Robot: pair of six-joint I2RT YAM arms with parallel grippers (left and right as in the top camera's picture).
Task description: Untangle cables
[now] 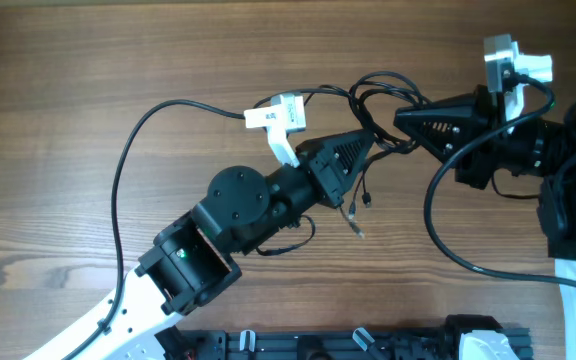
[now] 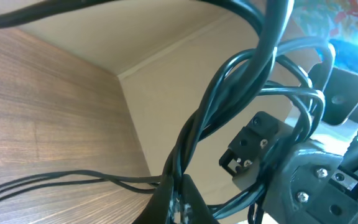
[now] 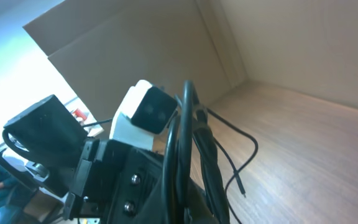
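My left pincer (image 1: pixel 368 140) and right pincer (image 1: pixel 401 118) each clamp the thin black plug-ended cables (image 1: pixel 363 100), opposed, presumably to pull the knot apart.

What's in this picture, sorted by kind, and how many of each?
Robot arms: 2 (left arm, right arm)
Tools: 2 (left tool, right tool), both shut on the tangle
White wrist cameras: 2 (left camera, right camera)
Tangle of thin black cables: 1, cords too knotted to count singly
Wooden table: 1
Total: 8
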